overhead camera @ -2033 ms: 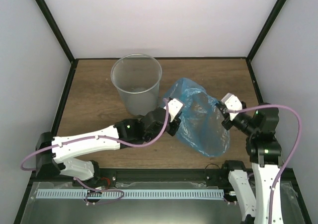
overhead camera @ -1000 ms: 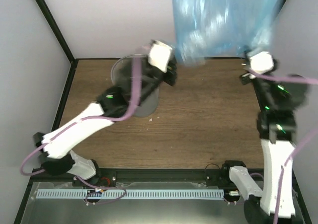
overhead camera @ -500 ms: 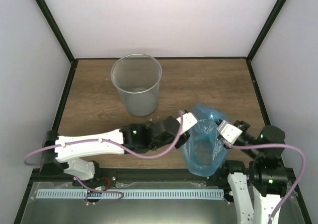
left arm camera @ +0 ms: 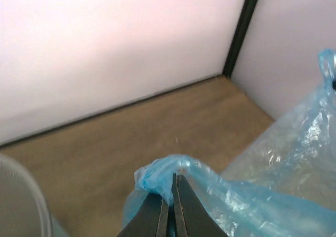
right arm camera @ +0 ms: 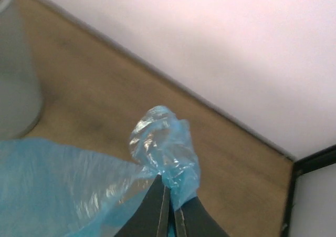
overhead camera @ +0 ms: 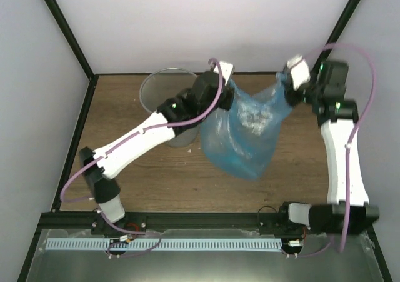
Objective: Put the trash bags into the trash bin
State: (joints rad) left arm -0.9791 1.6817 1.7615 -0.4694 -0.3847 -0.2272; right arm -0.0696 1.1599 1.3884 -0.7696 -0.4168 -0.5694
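**Tools.** The left gripper (overhead camera: 225, 80) has its jaws pressed together on a bunched corner of the trash bag (overhead camera: 240, 132). The left wrist view shows the film knotted up right at the tips of the left gripper (left arm camera: 171, 188). The right gripper (overhead camera: 289, 85) pinches the opposite corner the same way, and the right wrist view shows a small twist of film (right arm camera: 164, 142) standing above the closed jaws. Both arms are raised, and the bag hangs slack between them.

**Position of the work.** The bag hangs just to the right of the trash bin (overhead camera: 153, 97), not over its mouth. Its lower belly sags over the table (overhead camera: 137, 169). I cannot tell whether it touches the wood.

**Hazards.**
- Each hold is on a small gather of thin, glossy film, so a quick swing or the arms drawing apart could pull a corner free or tear it.
- The belly appears to hang below the rim, so a sideways carry would likely drag it against the bin wall and push or tip the light bin.
- The left forearm lies across the bin's mouth and could knock it.

**Containers.** No blue film shows in the visible part of the bin. The arm hides the rest of its inside. The bag's contents, if any, cannot be made out.
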